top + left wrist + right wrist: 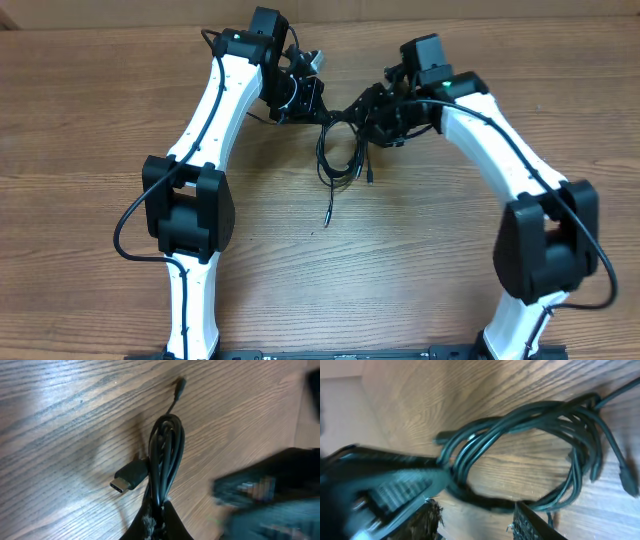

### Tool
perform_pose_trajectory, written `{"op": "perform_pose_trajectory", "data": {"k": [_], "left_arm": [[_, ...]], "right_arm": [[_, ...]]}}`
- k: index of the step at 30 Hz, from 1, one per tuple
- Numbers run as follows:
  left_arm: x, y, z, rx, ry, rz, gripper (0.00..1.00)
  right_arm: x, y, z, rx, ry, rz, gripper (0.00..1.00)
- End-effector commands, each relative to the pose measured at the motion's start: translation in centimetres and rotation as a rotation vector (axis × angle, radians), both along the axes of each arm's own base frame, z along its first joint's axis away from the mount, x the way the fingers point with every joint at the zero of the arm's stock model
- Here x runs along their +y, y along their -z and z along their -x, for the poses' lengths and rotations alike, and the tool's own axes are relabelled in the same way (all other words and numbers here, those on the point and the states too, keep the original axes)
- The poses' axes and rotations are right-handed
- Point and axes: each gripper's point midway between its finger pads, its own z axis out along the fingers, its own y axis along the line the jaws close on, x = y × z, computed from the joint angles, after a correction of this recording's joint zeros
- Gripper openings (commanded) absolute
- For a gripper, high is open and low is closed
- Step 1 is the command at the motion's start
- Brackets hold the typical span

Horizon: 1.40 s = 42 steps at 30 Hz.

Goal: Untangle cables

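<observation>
The cables [340, 150] are thin black cords bundled in a loose coil at the table's middle back, with one tail ending in a plug [327, 213]. My left gripper [318, 108] is shut on the top of the coil. In the left wrist view the loop [167, 450] hangs out from the closed fingertips [172, 522], a flat plug [127, 478] beside it. My right gripper [362, 108] meets the coil from the other side. In its wrist view, its fingers [532, 522] stand apart and a strand of the cables [520, 425] crosses just past their tips.
The wooden table [450, 290] runs all around the coil. The two arms' white links stand left [215, 110] and right [500, 140] of it. The grippers are close together, each appearing blurred in the other's wrist view.
</observation>
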Motion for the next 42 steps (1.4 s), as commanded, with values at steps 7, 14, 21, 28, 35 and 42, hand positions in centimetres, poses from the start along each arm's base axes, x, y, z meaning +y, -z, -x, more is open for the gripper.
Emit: {"op": "perform_pose_trajectory", "data": {"k": [7, 14, 21, 28, 35, 42], "left_arm": [[-1.0, -1.9, -0.1, 0.004, -0.026, 0.051, 0.04], [-1.6, -1.9, 0.1, 0.003, -0.014, 0.051, 0.04], [-1.4, -1.6, 0.1, 0.003, -0.015, 0.037, 0.04], [0.0, 3.1, 0.6, 0.011, -0.043, -0.146, 0.04], [1.1, 6.1, 1.1, 0.046, -0.075, -0.204, 0.04], [2.8, 9.1, 0.8, 0.051, -0.158, -0.306, 0.04]], "right_arm": [[0.9, 1.2, -1.9, -0.026, 0.026, -0.024, 0.47], [0.6, 2.1, -2.2, -0.012, 0.052, 0.002, 0.47], [0.6, 5.2, -2.5, 0.046, 0.071, 0.014, 0.47], [0.5, 5.7, -2.6, 0.049, 0.074, 0.027, 0.47], [0.4, 6.7, -1.9, 0.088, 0.072, 0.043, 0.47], [0.3, 8.0, -1.6, 0.112, 0.068, 0.053, 0.47]]}}
